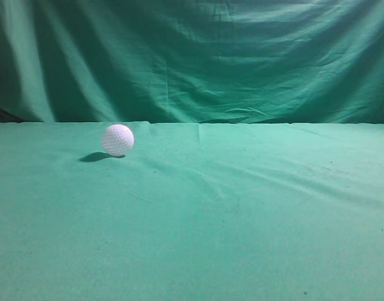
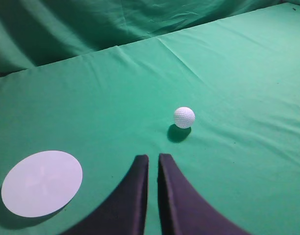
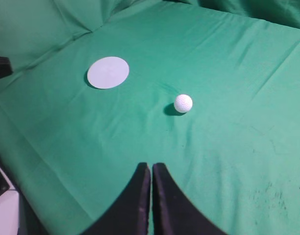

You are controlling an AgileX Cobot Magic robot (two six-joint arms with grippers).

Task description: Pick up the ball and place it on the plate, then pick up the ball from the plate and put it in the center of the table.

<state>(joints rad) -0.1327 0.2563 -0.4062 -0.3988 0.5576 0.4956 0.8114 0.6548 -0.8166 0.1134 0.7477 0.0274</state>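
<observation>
The white dimpled ball (image 1: 118,139) rests on the green cloth table (image 1: 242,213), left of the middle in the exterior view. It also shows in the left wrist view (image 2: 184,117) and in the right wrist view (image 3: 183,103). A flat pale round plate (image 2: 42,182) lies on the cloth well to the ball's side; it also shows in the right wrist view (image 3: 108,72). It is out of the exterior view. My left gripper (image 2: 153,157) is shut and empty, short of the ball. My right gripper (image 3: 151,166) is shut and empty, farther from the ball. Neither gripper shows in the exterior view.
A draped green backdrop curtain (image 1: 192,56) hangs behind the table's far edge. A white object (image 3: 3,205) sits beyond the table's edge at the lower left of the right wrist view. The cloth has shallow wrinkles.
</observation>
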